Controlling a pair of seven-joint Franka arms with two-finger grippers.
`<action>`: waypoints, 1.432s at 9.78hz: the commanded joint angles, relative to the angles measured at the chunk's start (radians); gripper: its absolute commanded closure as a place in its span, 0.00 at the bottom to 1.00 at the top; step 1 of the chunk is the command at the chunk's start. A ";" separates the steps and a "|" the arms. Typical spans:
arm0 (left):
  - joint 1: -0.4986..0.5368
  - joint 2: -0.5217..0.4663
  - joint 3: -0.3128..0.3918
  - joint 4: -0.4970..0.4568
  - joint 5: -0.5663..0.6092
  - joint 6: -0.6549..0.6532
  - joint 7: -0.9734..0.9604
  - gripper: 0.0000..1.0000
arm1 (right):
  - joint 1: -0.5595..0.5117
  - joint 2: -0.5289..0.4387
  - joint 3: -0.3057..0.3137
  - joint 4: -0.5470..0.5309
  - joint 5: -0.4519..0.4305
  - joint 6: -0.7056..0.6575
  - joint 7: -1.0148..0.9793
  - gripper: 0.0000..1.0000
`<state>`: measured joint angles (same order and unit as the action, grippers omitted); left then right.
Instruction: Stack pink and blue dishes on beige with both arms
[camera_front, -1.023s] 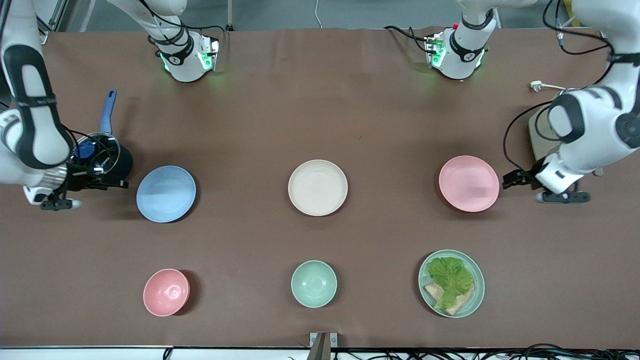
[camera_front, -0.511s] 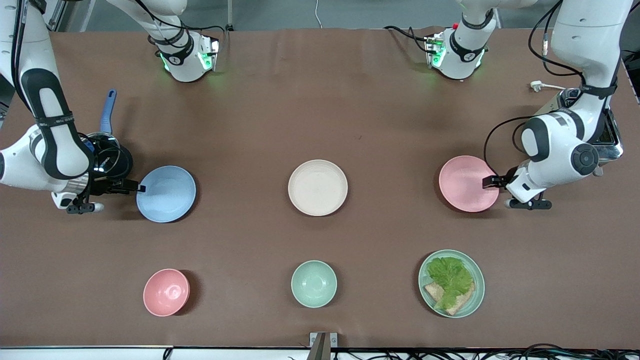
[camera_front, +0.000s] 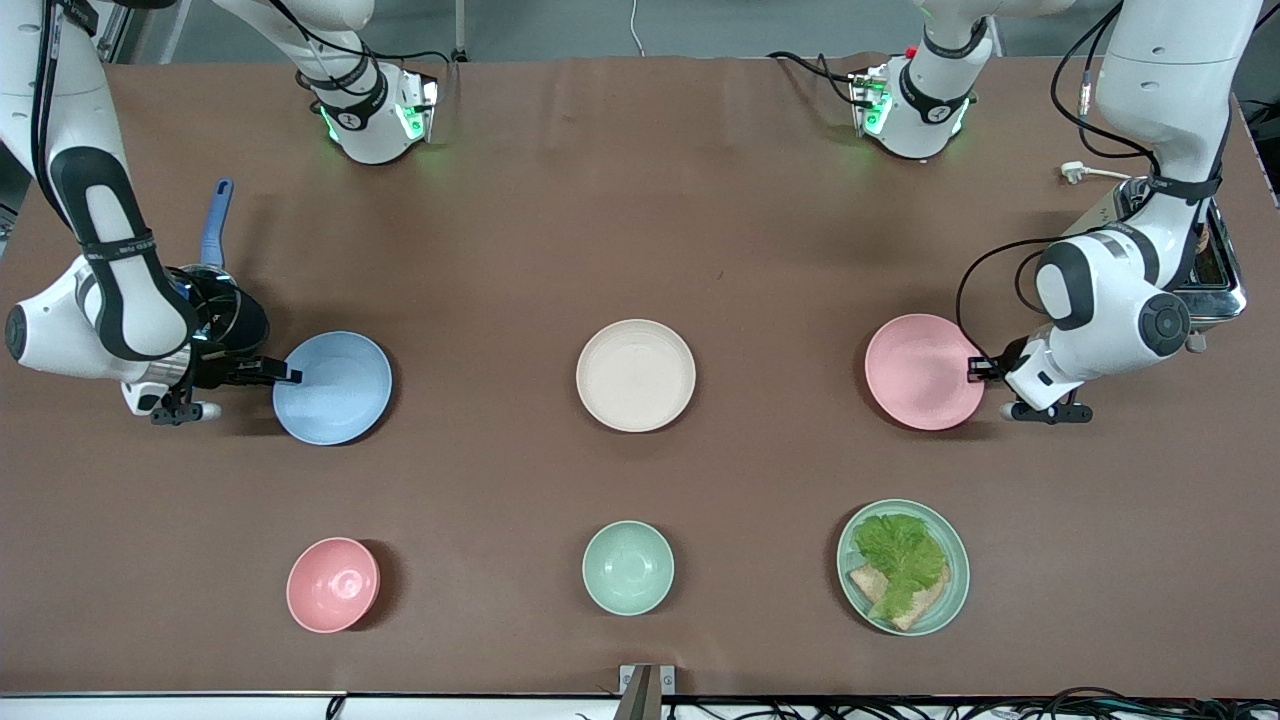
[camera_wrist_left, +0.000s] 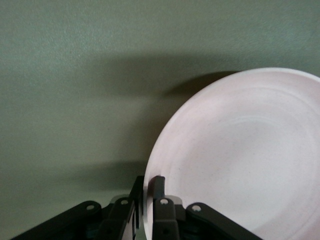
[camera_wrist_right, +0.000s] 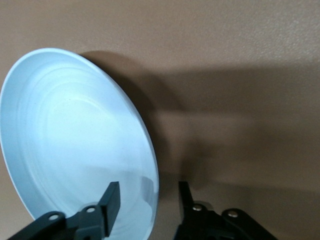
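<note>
Your left pincer (camera_front: 976, 368) sits low at the left arm's end of the surface, fingers (camera_wrist_left: 158, 200) pinched nearly together. Your right pincer (camera_front: 283, 375), low at the right arm's end, has its fingers (camera_wrist_right: 111, 200) spread apart.

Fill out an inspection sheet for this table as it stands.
Surface: brown table covering, flat.
Job's things: light blue round plate, cream-beige round plate at the centre with nothing on it, pale pink round plate; none stacked.
Clutter: small pink bowl, mint-green bowl, mint-green plate with lettuce and bread, blue-handled dark pot.
Grippers: left pincer shut on the pink plate's rim; right pincer open, straddling the blue plate's rim.
Cables: white plug near the left arm's end.
Surroundings: two more white robot arms at the back edge, grey floor behind.
</note>
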<state>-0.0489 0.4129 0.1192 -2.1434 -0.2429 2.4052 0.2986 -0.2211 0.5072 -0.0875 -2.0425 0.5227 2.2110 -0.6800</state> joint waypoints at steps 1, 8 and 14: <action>-0.003 -0.052 -0.007 0.003 -0.018 -0.004 0.008 1.00 | 0.005 -0.006 -0.001 -0.012 0.030 0.012 -0.026 0.96; -0.020 0.001 -0.485 0.393 -0.018 -0.209 -0.485 1.00 | 0.025 -0.087 -0.055 0.305 -0.105 -0.466 0.216 0.99; -0.167 0.322 -0.586 0.471 0.139 0.088 -0.726 0.97 | 0.258 -0.191 -0.047 0.481 -0.164 -0.677 0.708 0.99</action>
<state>-0.2220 0.6988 -0.4671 -1.6979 -0.1692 2.4968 -0.3878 -0.0059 0.3409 -0.1289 -1.5502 0.3686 1.5467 -0.0531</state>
